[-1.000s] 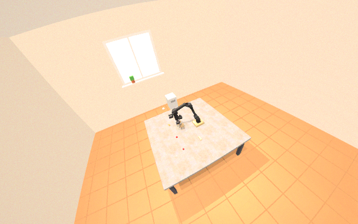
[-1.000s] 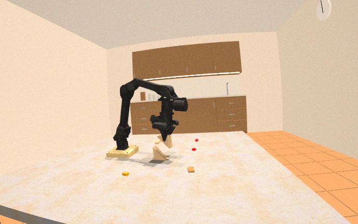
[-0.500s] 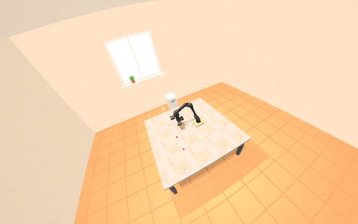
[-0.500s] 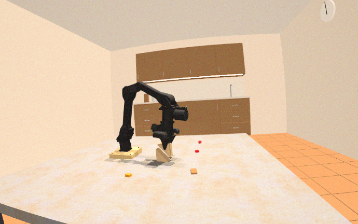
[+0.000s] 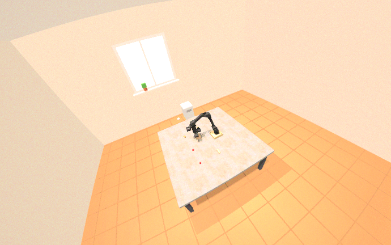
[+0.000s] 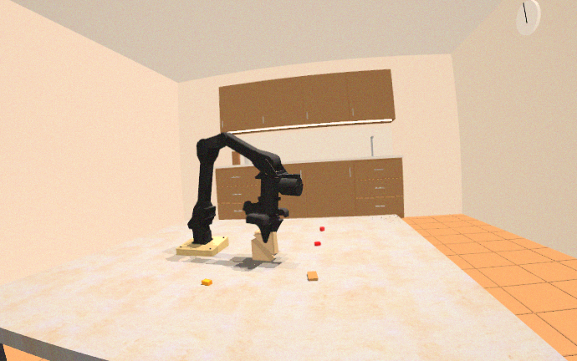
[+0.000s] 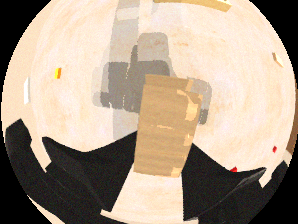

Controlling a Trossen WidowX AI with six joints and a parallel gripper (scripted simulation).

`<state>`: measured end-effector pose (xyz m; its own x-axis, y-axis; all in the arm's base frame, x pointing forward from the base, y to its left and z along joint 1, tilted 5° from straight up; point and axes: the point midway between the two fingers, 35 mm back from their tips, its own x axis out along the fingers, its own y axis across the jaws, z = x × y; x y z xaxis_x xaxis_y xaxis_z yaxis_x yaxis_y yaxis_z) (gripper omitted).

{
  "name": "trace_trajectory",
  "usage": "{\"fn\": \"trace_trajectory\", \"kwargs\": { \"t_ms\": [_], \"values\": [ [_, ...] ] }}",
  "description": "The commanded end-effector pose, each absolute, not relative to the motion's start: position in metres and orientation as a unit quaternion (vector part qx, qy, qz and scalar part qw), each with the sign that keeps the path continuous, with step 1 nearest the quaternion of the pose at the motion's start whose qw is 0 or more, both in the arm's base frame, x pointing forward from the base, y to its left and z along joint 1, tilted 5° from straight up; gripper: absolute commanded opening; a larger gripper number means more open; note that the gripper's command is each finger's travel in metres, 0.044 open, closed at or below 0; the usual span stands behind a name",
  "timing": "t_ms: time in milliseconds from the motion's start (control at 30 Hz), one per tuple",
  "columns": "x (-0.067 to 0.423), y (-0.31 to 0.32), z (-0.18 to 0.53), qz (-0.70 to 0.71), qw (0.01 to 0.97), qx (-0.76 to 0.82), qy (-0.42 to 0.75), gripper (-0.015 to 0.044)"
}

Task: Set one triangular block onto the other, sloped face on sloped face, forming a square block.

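Note:
My gripper (image 6: 266, 235) (image 5: 196, 135) (image 7: 161, 137) is shut on the upper tan triangular block (image 6: 273, 243) (image 7: 161, 125). It holds the block low, right at the lower triangular block (image 6: 258, 253) (image 7: 194, 104), which rests on the table (image 6: 383, 297) (image 5: 230, 164). In the exterior view the two sloped faces look close together or touching; I cannot tell which. In the wrist view the held block covers most of the lower one, which peeks out only along its right edge. In the top view the pair of blocks (image 5: 199, 139) is a small tan spot under the gripper.
The arm's wooden base plate (image 6: 203, 246) (image 5: 216, 134) lies close to the left of the blocks. Two small red cubes (image 6: 322, 228) (image 6: 317, 243), an orange piece (image 6: 312, 276) and a yellow piece (image 6: 206, 282) lie scattered on the table.

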<state>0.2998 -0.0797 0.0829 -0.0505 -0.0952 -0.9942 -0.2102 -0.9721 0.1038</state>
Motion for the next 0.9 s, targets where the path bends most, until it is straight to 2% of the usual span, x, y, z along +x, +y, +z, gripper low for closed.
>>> {"fn": "trace_trajectory", "kwargs": {
  "t_ms": [0, 867],
  "values": [
    [0.298, -0.080, 0.079, 0.717, 0.037, -0.687, 0.110, 0.0000],
    [0.293, -0.080, 0.064, 0.717, 0.037, -0.687, 0.111, 0.0000]
  ]
}}
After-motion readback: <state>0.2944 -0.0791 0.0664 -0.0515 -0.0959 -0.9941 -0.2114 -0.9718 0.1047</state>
